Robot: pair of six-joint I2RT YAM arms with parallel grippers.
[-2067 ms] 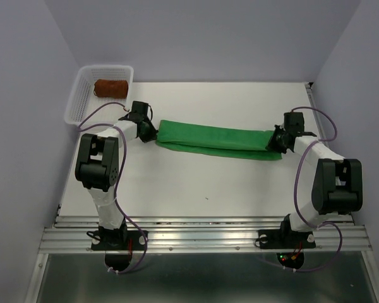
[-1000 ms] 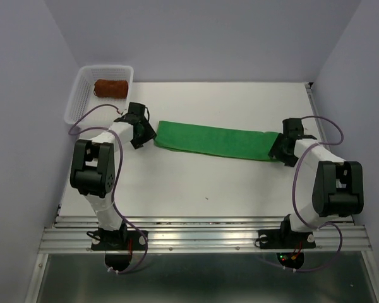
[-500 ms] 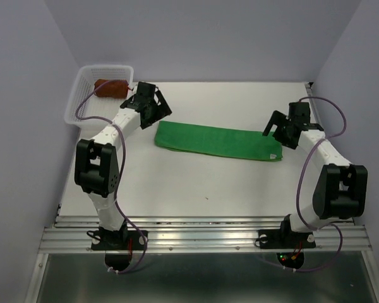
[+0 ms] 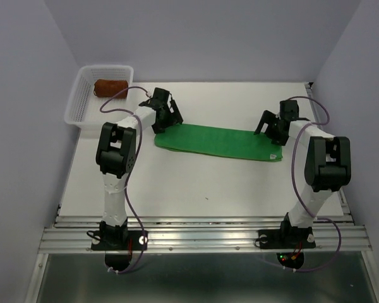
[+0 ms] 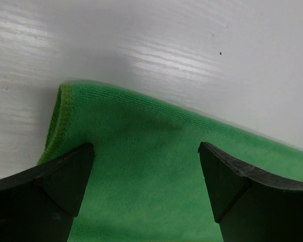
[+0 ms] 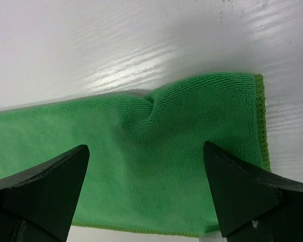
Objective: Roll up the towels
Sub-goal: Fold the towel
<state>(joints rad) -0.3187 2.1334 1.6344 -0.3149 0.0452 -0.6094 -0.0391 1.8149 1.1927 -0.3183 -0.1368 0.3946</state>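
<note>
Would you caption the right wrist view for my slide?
Open right gripper over the wrinkled end of the green towel.

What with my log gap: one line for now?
left gripper: open at left end of bright green cloth towel; right gripper: open at right end; rust-brown towel roll: white mesh basket

2 white arms [image 4: 114,189] with black joints [image 4: 117,148] carry purple cables [image 4: 129,208].

The right claw [image 6: 145,148] hangs spread wide over the hemmed end of the green towel [image 6: 192,116], which lies on the white bench [image 6: 91,35] with a small pucker near its far edge.
</note>
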